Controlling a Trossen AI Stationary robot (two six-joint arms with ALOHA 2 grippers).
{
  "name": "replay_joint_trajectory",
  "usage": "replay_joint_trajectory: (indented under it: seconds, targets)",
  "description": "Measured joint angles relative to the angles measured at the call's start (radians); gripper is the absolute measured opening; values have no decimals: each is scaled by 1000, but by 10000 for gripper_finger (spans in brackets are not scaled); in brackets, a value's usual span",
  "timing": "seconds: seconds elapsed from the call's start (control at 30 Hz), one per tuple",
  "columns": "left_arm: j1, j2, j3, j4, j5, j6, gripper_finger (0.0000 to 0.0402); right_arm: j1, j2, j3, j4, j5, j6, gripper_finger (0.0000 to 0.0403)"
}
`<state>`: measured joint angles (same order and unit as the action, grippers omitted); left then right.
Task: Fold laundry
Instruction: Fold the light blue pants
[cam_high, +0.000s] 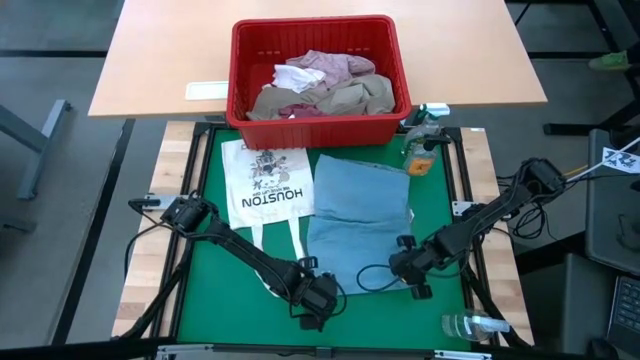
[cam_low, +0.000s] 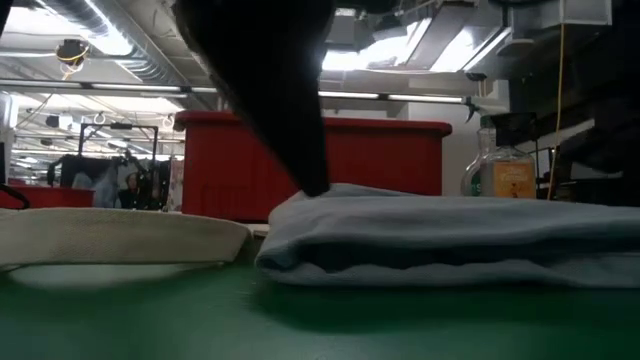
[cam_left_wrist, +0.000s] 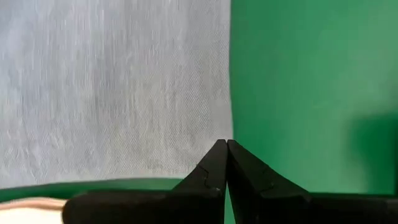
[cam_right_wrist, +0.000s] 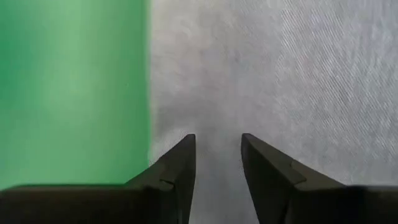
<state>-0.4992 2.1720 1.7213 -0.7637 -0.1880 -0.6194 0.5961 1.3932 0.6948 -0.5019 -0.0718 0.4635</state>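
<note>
Light blue folded jeans (cam_high: 358, 215) lie flat on the green mat (cam_high: 215, 290); in the low view they show as a stack of layers (cam_low: 450, 240). My left gripper (cam_high: 322, 290) is shut, its tip at the jeans' near left corner (cam_left_wrist: 225, 144). My right gripper (cam_high: 400, 262) stands open above the jeans' near edge near the right end, one finger (cam_right_wrist: 177, 168) along the line where cloth meets mat. More laundry, pink, white and tan pieces (cam_high: 325, 85), lies heaped in the red basket (cam_high: 240, 60) at the far side. My left gripper sets its shut fingertips (cam_low: 314, 185) on the top of the jeans' near left corner (cam_left_wrist: 211, 130), slanting down from the near side. The jeans stay flat on the mat. Whether my right gripper touches the jeans (cam_right_wrist: 273, 74) below it, I cannot tell.
A white tote bag printed HOUSTON (cam_high: 265, 185) lies left of the jeans, its straps (cam_high: 275, 240) toward the near edge. A spray bottle (cam_high: 422, 140) stands at the mat's far right corner, and a clear bottle (cam_high: 470, 325) lies near right. Bare mat shows at near left.
</note>
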Motion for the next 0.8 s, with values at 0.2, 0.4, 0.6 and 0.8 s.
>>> replay_joint_trajectory:
  seconds: [0.2, 0.4, 0.6, 0.8]
  targets:
    - [0, -1, 1, 13, 1, -34, 5, 0, -8, 36, -11, -129, 11, 129]
    - [10, -2, 1, 15, 1, -52, 47, 0, -9, 37, -3, -172, 83, 129]
    - [22, -2, 1, 16, 1, -59, 121, -1, -9, 37, -1, -193, 94, 160]
    - [20, -2, 1, 16, 0, -59, 179, -1, -9, 38, 0, -192, 116, 241]
